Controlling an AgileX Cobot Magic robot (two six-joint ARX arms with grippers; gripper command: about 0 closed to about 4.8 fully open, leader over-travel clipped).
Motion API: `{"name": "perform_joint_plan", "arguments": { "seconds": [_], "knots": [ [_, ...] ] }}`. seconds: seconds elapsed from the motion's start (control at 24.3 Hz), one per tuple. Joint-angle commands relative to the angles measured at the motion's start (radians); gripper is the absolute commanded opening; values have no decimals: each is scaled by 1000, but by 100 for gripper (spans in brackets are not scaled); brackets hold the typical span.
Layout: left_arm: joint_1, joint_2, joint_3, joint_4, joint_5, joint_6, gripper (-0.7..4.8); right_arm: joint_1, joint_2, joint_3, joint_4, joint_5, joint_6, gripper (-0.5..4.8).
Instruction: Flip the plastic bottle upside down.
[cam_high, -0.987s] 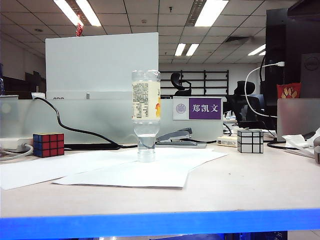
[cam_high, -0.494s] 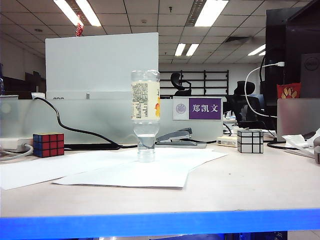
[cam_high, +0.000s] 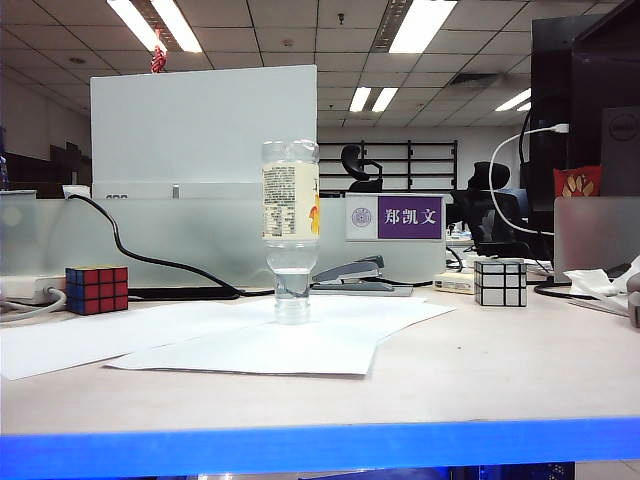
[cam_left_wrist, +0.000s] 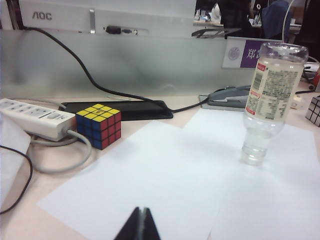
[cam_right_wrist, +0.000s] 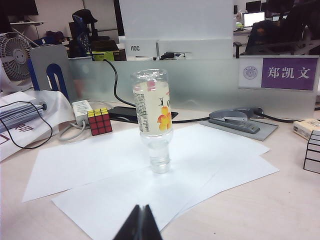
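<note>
Standing inverted: plastic bottle (cam_high: 291, 228) cap-down on white paper sheets (cam_high: 250, 340).
Left gripper (cam_left_wrist: 139, 225) and right gripper (cam_right_wrist: 140, 222) pressed together, empty, near side.

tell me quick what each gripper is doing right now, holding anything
Left gripper: shut, holding nothing, well short of the plastic bottle.
Right gripper: shut, holding nothing, facing the bottle, which stands cap-down on the paper.

— What was the plastic bottle (cam_high: 291, 225) like?
— Clear, glossy plastic, paper-looking label. It stood on matt white paper sheets (cam_high: 250, 335).
— The far-right cube (cam_high: 500, 282)?
— Shiny, mirror-like silver.
</note>
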Motion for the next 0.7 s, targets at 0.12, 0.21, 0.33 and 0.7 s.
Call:
{"name": "perform_joint_plan", "arguments": {
  "seconds": [0.12, 0.21, 0.33, 0.7],
  "knots": [
    [-2, -2, 1, 40, -75, 2, -3, 0, -2, 3, 11, -2, 3, 9],
    [-2, -2, 1, 41, -103, 2, -3, 0, -2, 3, 11, -2, 3, 9],
    [-2, -2, 1, 41, -131, 2, -3, 0, -2, 3, 11, -2, 3, 9],
    [-2, -2, 1, 34, -175, -13, -3, 0, -2, 3, 11, -2, 3, 9]
  ]
}}
